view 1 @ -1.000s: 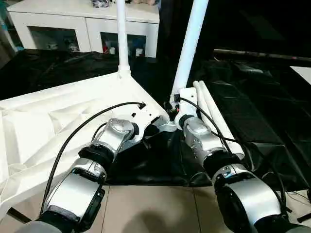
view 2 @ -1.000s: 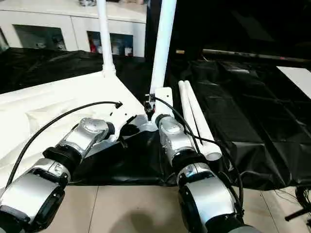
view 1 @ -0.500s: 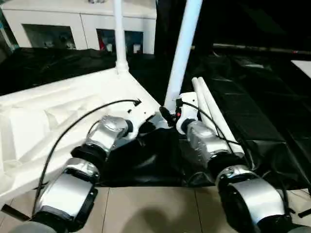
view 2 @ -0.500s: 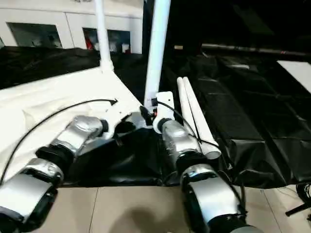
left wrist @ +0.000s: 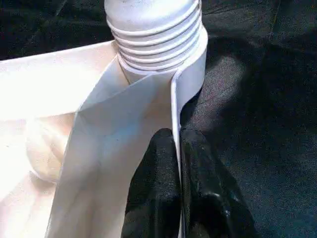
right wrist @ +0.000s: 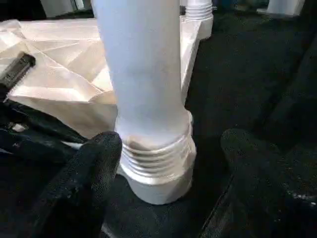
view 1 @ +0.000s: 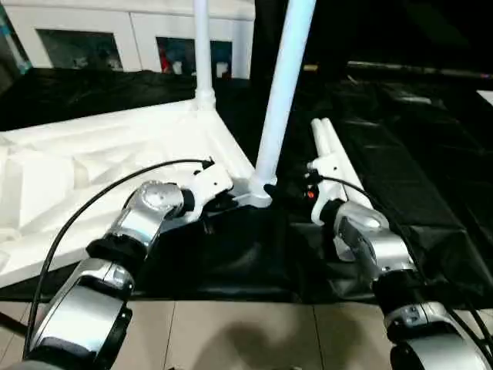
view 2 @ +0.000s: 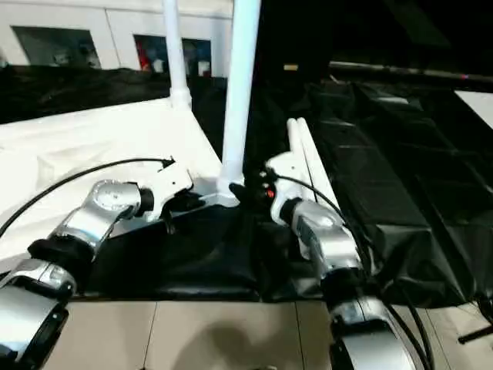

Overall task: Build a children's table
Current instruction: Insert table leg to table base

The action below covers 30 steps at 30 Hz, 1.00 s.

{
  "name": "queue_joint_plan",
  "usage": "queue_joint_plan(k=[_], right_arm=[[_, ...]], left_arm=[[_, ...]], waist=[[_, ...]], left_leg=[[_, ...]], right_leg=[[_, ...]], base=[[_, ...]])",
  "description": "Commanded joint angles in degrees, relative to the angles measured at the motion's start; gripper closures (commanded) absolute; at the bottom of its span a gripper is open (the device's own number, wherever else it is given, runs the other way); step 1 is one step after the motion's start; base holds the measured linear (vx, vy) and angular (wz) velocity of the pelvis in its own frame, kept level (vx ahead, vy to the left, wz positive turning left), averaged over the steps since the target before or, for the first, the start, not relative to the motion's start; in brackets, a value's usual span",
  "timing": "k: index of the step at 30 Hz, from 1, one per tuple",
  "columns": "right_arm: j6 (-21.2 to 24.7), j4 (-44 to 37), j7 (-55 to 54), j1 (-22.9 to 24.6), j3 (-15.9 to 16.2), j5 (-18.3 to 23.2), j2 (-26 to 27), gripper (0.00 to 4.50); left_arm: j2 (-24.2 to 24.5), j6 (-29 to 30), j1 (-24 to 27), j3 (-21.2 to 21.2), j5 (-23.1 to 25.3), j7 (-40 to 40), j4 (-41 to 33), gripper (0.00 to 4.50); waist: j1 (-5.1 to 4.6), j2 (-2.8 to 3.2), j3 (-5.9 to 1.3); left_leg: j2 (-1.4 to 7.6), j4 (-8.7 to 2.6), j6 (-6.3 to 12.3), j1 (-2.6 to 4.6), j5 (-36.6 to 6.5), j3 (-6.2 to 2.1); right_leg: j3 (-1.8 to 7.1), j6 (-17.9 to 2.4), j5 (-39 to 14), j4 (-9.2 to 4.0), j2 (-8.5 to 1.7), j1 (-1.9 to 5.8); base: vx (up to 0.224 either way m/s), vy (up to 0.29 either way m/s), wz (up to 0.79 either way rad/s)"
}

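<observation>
Children's table (view 1: 115, 154) legs cropped above, left jaws clenched on rim, right jaws released.

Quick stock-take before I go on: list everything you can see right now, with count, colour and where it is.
Tabletop: 1, white, upside down on the black cloth, ribbed underside up.
Fitted legs: 2, white, upright in corner sockets, near one at the corner by the grippers, far one at the next corner back.
Loose legs: 2, white, lying side by side on the cloth right of the tabletop.
Cloth: 1, black, draped over the big table.
Cabinet: 1, white, glass doors, behind.
Floor: beige tiles, near edge.
Left gripper: black, shut on the tabletop's rim.
Right gripper: black, open either side of the near leg's threaded base.
</observation>
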Motion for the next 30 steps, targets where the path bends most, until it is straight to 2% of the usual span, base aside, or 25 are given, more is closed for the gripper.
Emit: queue_joint_plan(k=[1,4,5,9,12,13,14,15,17,19,20,21,22,23,24,25,26,27,28,29,30], right_arm=[[3.2,-6.4,-1.6,2.3,-0.7,1.0,0.1,0.89],[3.8,-8.7,-2.9,3.6,-1.2,1.1,0.6,0.89],[4.5,-10.5,-4.2,4.5,-1.6,1.1,0.9,0.89],[5.5,-12.4,-6.7,5.1,-2.5,1.0,1.1,0.89],[5.8,-12.5,-7.5,4.7,-3.0,1.1,0.9,0.89],[6.2,-12.9,-7.7,4.8,-3.0,1.0,0.8,0.89],[6.6,-13.3,-7.9,4.8,-3.1,0.9,0.7,0.89],[6.9,-13.5,-8.0,4.9,-3.1,0.8,0.6,0.89],[7.0,-14.1,-8.3,5.1,-2.9,0.3,0.5,0.89],[7.2,-14.5,-8.9,5.2,-2.7,-0.2,0.5,0.89],[7.0,-14.6,-9.3,5.2,-2.4,-0.6,0.4,0.89],[7.0,-14.7,-9.5,5.3,-2.3,-0.9,0.4,0.89],[7.2,-14.9,-9.4,5.3,-2.1,-1.0,0.4,0.89],[7.3,-15.3,-9.2,5.5,-1.3,-1.3,0.4,0.89],[7.3,-15.3,-9.2,5.5,-1.3,-1.3,0.4,0.89],[7.5,-15.4,-9.3,5.5,-1.3,-1.1,0.6,0.89],[7.5,-15.4,-9.3,5.5,-1.3,-1.1,0.6,0.89],[7.8,-15.5,-9.4,5.6,-1.4,-0.8,0.8,0.89],[8.4,-15.6,-9.6,5.6,-2.1,0.2,1.2,0.89],[8.9,-15.7,-9.7,5.7,-2.6,0.8,1.5,0.89],[9.0,-15.8,-9.9,5.7,-2.7,0.8,1.4,0.89]], left_arm=[[-0.4,-2.7,1.1,1.7,-1.8,1.6,-1.2,4.50],[-0.4,-2.7,1.2,2.5,-2.6,1.5,-1.7,4.50],[-0.3,-2.6,1.3,2.8,-3.0,0.9,-2.0,4.50],[-0.1,-2.3,1.4,3.1,-3.5,-0.2,-2.3,4.50],[0.1,-2.2,1.4,3.1,-3.4,-0.4,-2.3,4.50],[0.1,-2.4,1.3,3.0,-3.2,-0.3,-2.1,4.50],[0.2,-2.8,1.3,3.0,-3.0,0.2,-2.0,4.50],[0.2,-2.7,1.2,3.0,-2.9,0.2,-1.9,4.50],[0.2,-2.5,1.3,3.2,-3.0,0.0,-2.1,4.50],[0.2,-2.0,1.5,3.3,-3.2,-0.5,-2.4,4.50],[0.3,-2.0,1.6,3.3,-3.1,-0.5,-2.4,4.50],[0.3,-2.1,1.6,3.3,-3.0,-0.5,-2.4,4.50],[0.4,-2.0,1.6,3.3,-3.1,-0.6,-2.3,4.50],[0.5,-2.2,1.7,3.3,-3.0,-0.6,-2.1,4.50],[0.5,-2.2,1.7,3.3,-3.0,-0.6,-2.1,4.50],[0.6,-2.1,1.7,3.4,-3.1,-0.7,-2.1,4.50],[0.6,-2.0,1.7,3.4,-3.1,-0.8,-2.2,4.50],[0.7,-2.1,1.7,3.3,-3.1,-0.9,-2.2,4.50],[0.8,-2.0,1.7,3.4,-3.2,-1.0,-2.1,4.50],[0.8,-2.0,1.7,3.4,-3.2,-1.0,-2.1,4.50],[0.8,-2.2,1.7,3.4,-3.1,-1.0,-2.1,4.50]], waist=[[0.35,-0.04,-3.53],[0.40,0.03,-3.76],[0.41,0.10,-3.70],[0.43,0.08,-3.70],[0.35,0.35,-3.49],[0.27,0.35,-3.45],[0.15,0.40,-3.34],[0.07,0.44,-2.98],[0.37,0.42,-3.03],[0.51,0.51,-3.28],[0.59,0.53,-3.43],[0.61,0.53,-3.58],[1.28,-0.56,-3.56],[1.29,0.55,-4.34],[0.63,0.83,-4.70],[0.80,1.35,-4.87],[-0.17,1.70,-4.62],[-0.92,2.21,-4.52],[-2.12,3.82,-5.14],[-4.56,2.97,-4.58],[-4.50,2.70,-4.22]], left_leg=[[1.42,-3.32,2.95,-0.17,-7.3,0.03],[1.41,-3.17,3.09,-0.17,-5.0,0.02],[1.29,-3.13,3.22,-0.19,-4.8,0.10],[1.21,-3.07,3.10,-0.21,-4.6,0.12],[1.33,-3.96,1.76,1.03,-14.4,0.19],[1.25,-4.08,1.89,1.26,-16.0,0.27],[0.99,-4.31,2.51,1.83,-18.5,0.52],[0.88,-4.54,3.30,2.60,-21.6,0.72],[0.61,-4.42,4.14,2.61,-20.5,0.94],[0.65,-4.43,4.65,2.72,-18.4,1.06],[0.55,-4.42,4.95,2.79,-16.8,1.13],[0.32,-4.32,5.38,2.61,-15.2,1.17],[-1.08,-3.18,9.33,-1.97,-11.7,-0.18],[-1.27,-2.12,14.70,-2.80,-6.6,-1.26],[-1.78,-0.97,18.38,-3.92,-1.7,-1.97],[-1.89,-0.70,19.45,-3.67,0.3,-2.26],[-1.80,-0.37,21.97,-3.54,4.0,-3.24],[-2.13,-0.15,24.22,-3.09,8.0,-4.41],[0.84,-1.17,22.82,3.15,9.1,-4.59],[5.63,-2.43,27.22,9.12,12.1,-9.66],[7.65,-2.22,30.47,12.01,12.5,-10.92]], right_leg=[[3.17,-10.7,-9.2,-3.68,-3.25,4.04],[3.14,-11.2,-4.7,-3.12,-3.25,4.05],[3.14,-11.7,-4.1,-3.14,-3.18,4.06],[3.18,-11.8,-4.2,-3.09,-3.22,4.15],[2.79,-10.8,-15.7,-4.02,-3.08,4.65],[2.67,-10.9,-17.4,-4.25,-2.96,4.79],[2.55,-11.9,-19.5,-4.57,-2.66,5.16],[2.26,-12.3,-24.2,-5.31,-2.45,5.33],[2.62,-12.3,-26.2,-5.79,-2.67,6.06],[2.68,-12.9,-24.0,-5.50,-2.46,6.63],[2.76,-13.9,-21.1,-5.14,-2.32,7.04],[2.79,-15.0,-18.1,-4.77,-2.20,7.61],[1.52,-13.1,-17.2,-5.05,-3.52,10.38],[-0.17,-10.8,-17.1,-5.59,-5.37,11.20],[-1.71,-8.8,-15.4,-5.64,-5.10,11.91],[-2.44,-8.8,-14.2,-5.61,-5.01,11.79],[-3.89,-9.1,-11.6,-5.22,-4.12,11.60],[-5.12,-8.4,-9.3,-4.84,-2.97,12.03],[-4.11,-9.1,-9.6,-3.11,-1.18,8.45],[-3.39,-8.0,-10.8,1.39,-0.34,2.78],[-1.20,-5.0,-10.4,4.12,-1.72,-1.11]], base=[[0.000,0.000,0.00],[0.000,0.000,0.00],[0.000,0.000,0.00],[0.000,0.000,0.00],[0.000,0.000,0.00],[0.000,0.000,0.00],[0.000,0.000,0.00],[0.000,0.000,0.00],[0.000,0.000,0.00],[0.033,-0.001,0.02],[0.000,0.000,0.00],[0.070,-0.001,0.02],[0.081,0.004,0.23],[0.081,0.004,0.23],[0.094,0.005,0.50],[0.050,0.001,0.28],[0.106,0.010,0.61],[0.117,0.013,0.55],[0.194,-0.019,0.53],[0.138,-0.029,0.21],[0.151,-0.056,-0.02]])
